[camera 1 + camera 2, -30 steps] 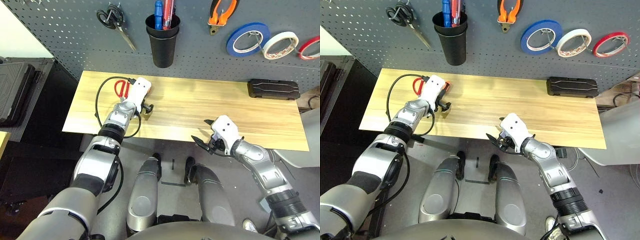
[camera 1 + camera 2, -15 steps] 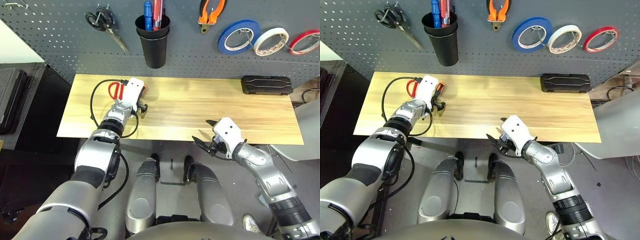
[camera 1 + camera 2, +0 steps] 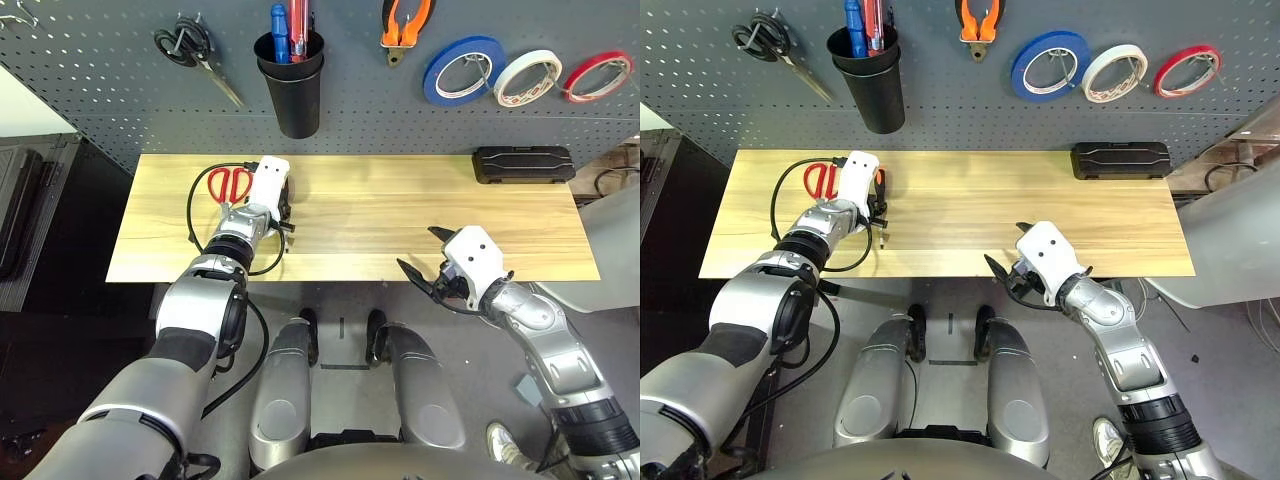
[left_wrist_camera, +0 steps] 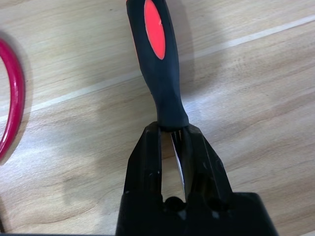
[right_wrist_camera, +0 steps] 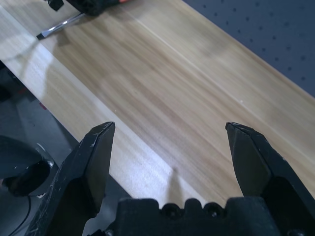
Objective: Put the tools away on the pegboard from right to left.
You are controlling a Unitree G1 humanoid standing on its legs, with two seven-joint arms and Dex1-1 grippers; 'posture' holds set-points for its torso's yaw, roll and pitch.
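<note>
Black-and-red screwdriver [image 4: 158, 73] between left gripper's closing fingers, no legible writing

It looked like a workshop: a dark grey pegboard [image 3: 120, 70] hung with pliers [image 3: 403, 22], scissors and tape rolls rose behind a wooden workbench [image 3: 400, 215].

Light wood table [image 3: 400, 215], dark floor [image 3: 60, 370] below
</note>
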